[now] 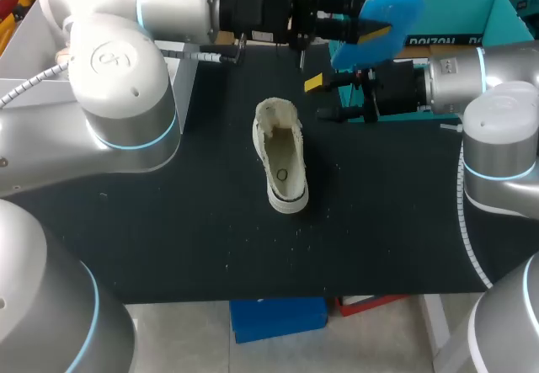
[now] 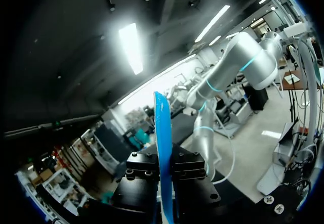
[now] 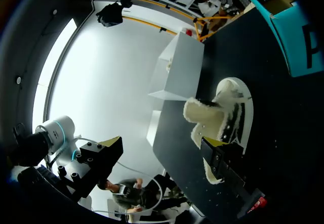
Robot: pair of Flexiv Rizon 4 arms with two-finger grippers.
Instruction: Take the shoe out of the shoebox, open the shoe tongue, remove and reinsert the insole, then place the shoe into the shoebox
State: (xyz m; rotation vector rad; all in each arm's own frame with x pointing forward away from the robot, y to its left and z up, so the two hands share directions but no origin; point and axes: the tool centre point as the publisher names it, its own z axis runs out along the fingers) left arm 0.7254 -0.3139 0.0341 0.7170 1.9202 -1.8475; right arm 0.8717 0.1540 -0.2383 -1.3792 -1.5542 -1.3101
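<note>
A black mat (image 1: 168, 255) covers the table from the left edge to the right edge of the frame, with small pale crumbs (image 1: 295, 238) near the middle. At the lower edge grey floor (image 1: 185, 339) shows, and there a blue box (image 1: 278, 318) stands. A white box (image 3: 177, 67) sits at the table's edge. Overhead, a long lamp (image 2: 130, 47) shines on a dark ceiling (image 2: 61, 42).

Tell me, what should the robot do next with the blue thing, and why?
Probably lower the left pincer, bringing the blue insole toward the shoe: the insole is gripped above the table, and the shoe lies on it, opening up.
</note>
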